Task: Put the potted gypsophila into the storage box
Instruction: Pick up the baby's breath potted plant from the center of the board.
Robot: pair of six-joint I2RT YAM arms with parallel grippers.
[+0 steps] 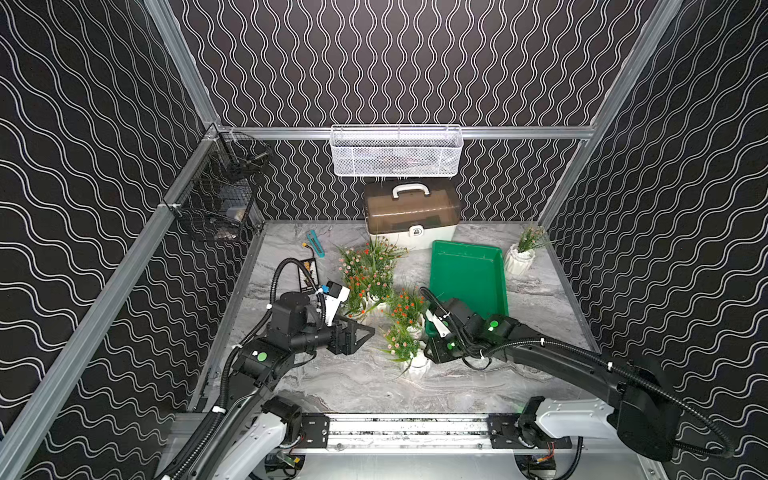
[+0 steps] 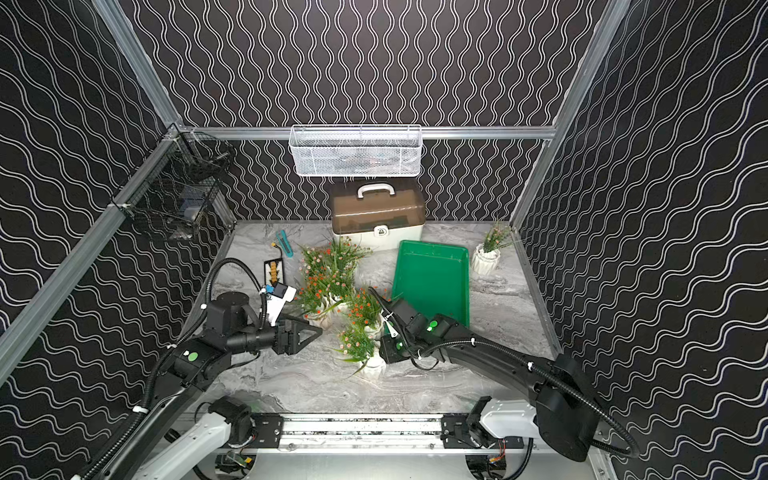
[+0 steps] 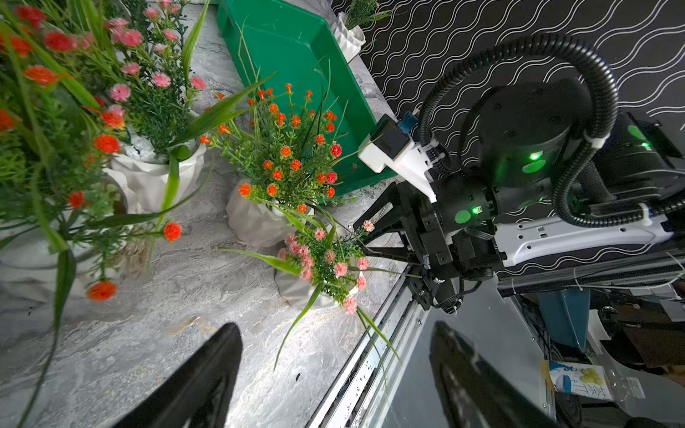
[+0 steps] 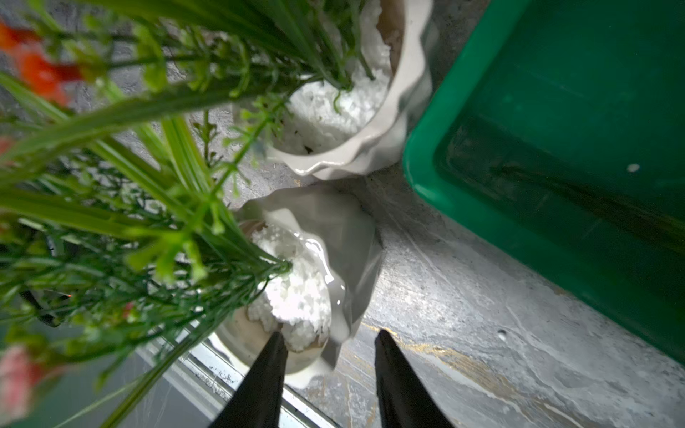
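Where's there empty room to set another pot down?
The green tray is bare inside. Bare marble lies in front, between the nearest pot and the rail, and between the tray and the right wall. Crowded: the pot cluster left of the tray.

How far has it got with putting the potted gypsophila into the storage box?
Done: nothing; the storage box is empty. In hand: the right gripper straddles the rim of the nearest pot, one jaw inside, not visibly clamped; the left gripper is open and empty. Left: that pot, the orange-flowered pot by the box's near corner, the cluster in the middle, and the lone pot by the right wall.
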